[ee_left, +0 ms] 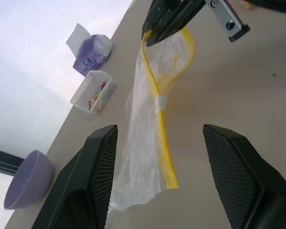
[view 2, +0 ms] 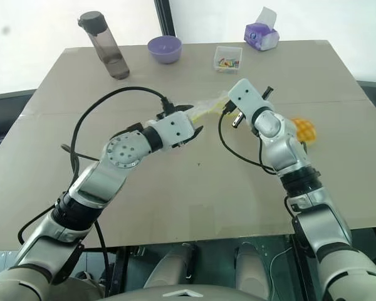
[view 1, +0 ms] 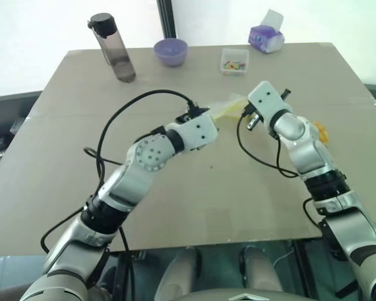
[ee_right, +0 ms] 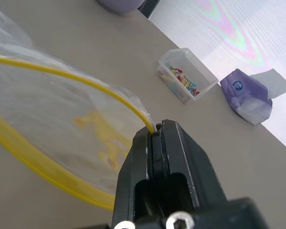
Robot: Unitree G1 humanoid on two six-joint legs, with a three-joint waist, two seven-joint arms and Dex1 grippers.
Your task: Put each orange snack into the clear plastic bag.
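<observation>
A: Head view? 
B: Right gripper (view 2: 227,108) clamped on the crinkly clear bag (view 2: 208,106), above the tan table (view 2: 175,200); bun (view 2: 304,130), gridded, orange, lay beside the right forearm.

A: Wrists? 
B: Left gripper (ee_left: 157,157) spread, empty, bag hanging between the fingers. Right wrist: jaws pinched the yellow strip; clear box (ee_right: 187,75), tissues (ee_right: 250,95) beyond.

Bag: crinkly transparent plastic zip bag (ee_left: 143,138), glossy, yellow strip
Table: matt, smooth beige tabletop (view 1: 175,207)
Bowl: smooth purple plastic-looking bowl (view 1: 170,51)
Bottle: smoky translucent plastic bottle (view 1: 114,49), black cap
Fingers: black ribbed gripper pads (ee_left: 102,171), matt
</observation>
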